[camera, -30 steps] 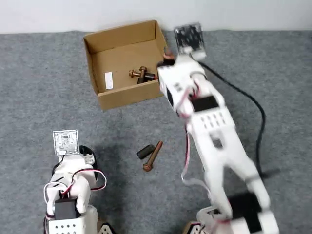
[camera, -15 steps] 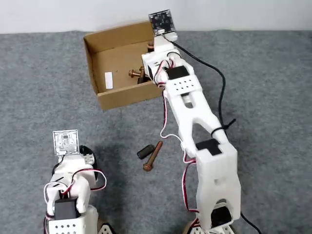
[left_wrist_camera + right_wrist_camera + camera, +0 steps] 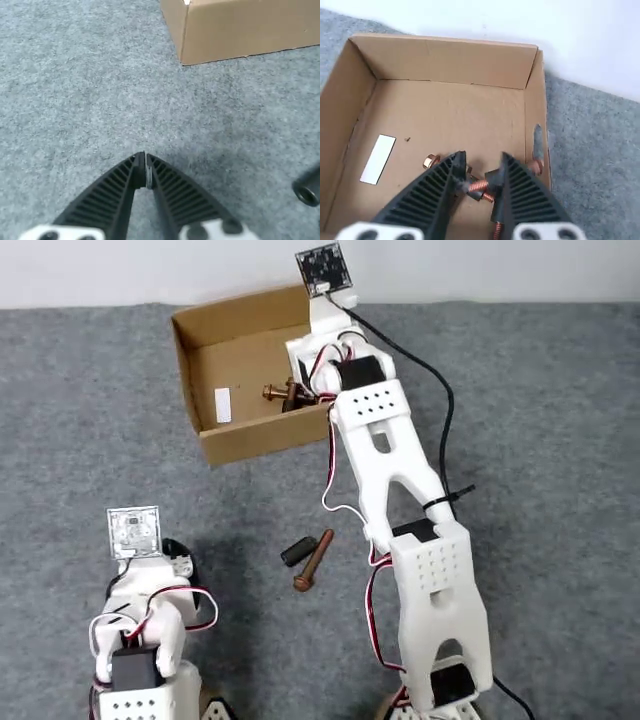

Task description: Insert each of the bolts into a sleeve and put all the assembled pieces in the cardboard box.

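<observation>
A grey, felt-like mat (image 3: 560, 380) covers the counter from edge to edge. Along its far side runs a plain white wall (image 3: 120, 270), evenly lit, with soft shadows on the mat

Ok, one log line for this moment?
right gripper over cardboard box, assembled pieces inside | left gripper shut, empty | bolt, sleeve loose on table
</observation>
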You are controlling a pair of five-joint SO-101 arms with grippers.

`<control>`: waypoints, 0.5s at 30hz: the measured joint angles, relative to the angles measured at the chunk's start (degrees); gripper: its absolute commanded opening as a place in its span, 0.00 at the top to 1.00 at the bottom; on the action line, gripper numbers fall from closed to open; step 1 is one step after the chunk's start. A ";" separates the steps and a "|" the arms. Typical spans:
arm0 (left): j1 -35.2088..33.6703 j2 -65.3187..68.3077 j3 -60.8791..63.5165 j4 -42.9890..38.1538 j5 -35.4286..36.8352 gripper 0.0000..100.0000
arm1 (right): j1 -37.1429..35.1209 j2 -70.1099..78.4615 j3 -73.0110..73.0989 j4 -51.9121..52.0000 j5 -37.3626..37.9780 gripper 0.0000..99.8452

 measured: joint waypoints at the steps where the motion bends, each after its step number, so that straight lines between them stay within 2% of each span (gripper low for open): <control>1: 0.00 0.00 0.00 0.00 0.00 0.99 | 0.00 0.00 -0.62 1.93 0.00 0.99; 9: 0.00 0.00 0.00 0.00 0.00 0.99 | 0.00 0.00 -6.95 22.15 0.00 0.99; 15: 0.00 0.00 0.00 0.00 0.00 0.99 | -0.53 0.00 -10.90 33.32 1.23 0.99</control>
